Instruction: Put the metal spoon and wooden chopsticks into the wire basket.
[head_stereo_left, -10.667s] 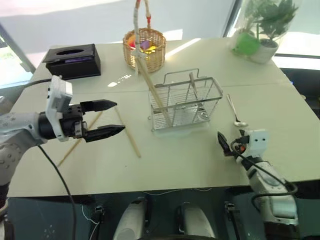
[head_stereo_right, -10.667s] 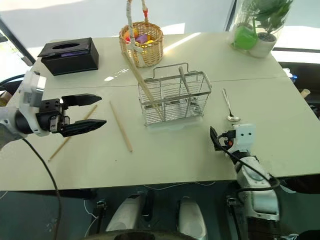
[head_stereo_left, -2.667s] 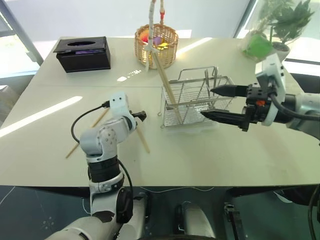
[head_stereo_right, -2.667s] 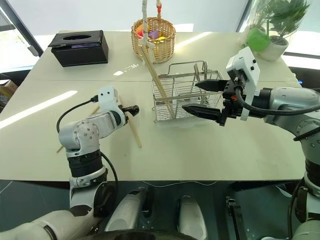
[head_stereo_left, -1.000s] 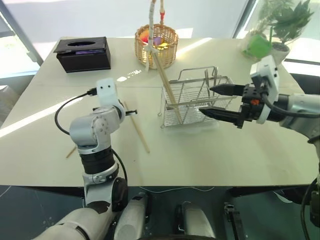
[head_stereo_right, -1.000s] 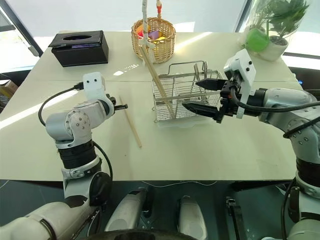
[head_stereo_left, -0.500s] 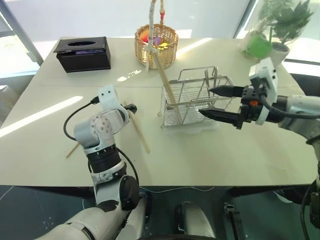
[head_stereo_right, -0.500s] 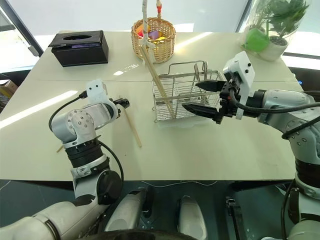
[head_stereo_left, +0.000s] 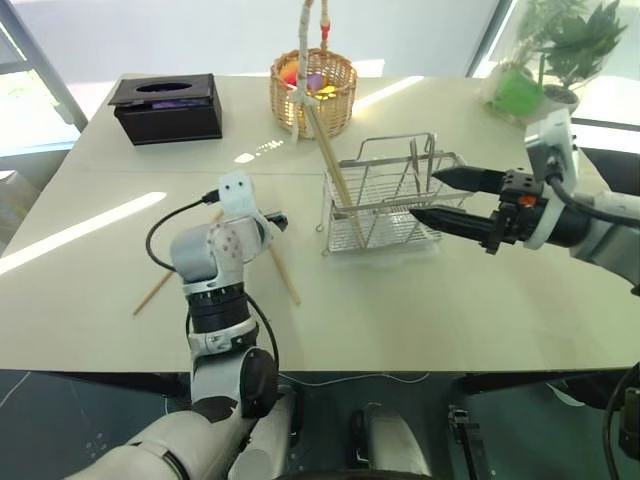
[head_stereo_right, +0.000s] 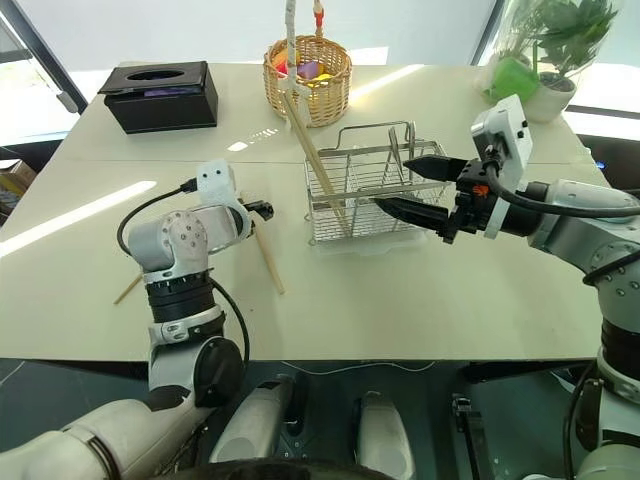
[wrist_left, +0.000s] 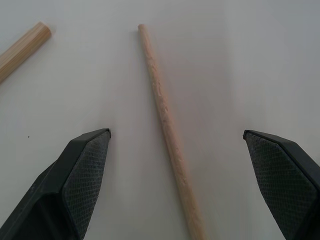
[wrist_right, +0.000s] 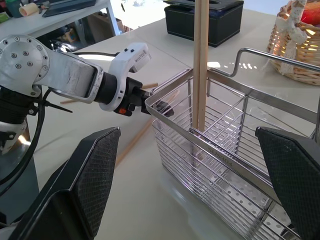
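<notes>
Since a second ago the left gripper (wrist_left: 175, 145) has stayed fully spread, and the left arm has swung lower and inward over the loose chopstick on the tabletop (head_stereo_left: 420, 310). The right arm has drawn its gripper (head_stereo_right: 415, 190) slightly back from the wire basket (head_stereo_left: 385, 200); the basket and its contents have not shifted.

The left gripper's black fingers (wrist_left: 85, 170) stand wide apart, one on each side of a wooden chopstick (wrist_left: 167, 130) that lies flat on the tabletop between them. They hold nothing and neither finger touches the stick. The blunt end of a second chopstick (wrist_left: 22, 50) lies nearby, off to one side. In the head views that second stick (head_stereo_left: 160, 290) pokes out at 8 o'clock from the left arm.

The right gripper is also fully open and empty, hovering level at the basket's 3 o'clock side with its tips near the wire rim, though contact is not clear. Two chopsticks (head_stereo_left: 335, 175) already stand in the basket, leaning toward 11 o'clock past the wicker basket (head_stereo_left: 312, 90). A thin upright piece at the basket's far right could be the metal spoon, but it cannot be made out for certain.
</notes>
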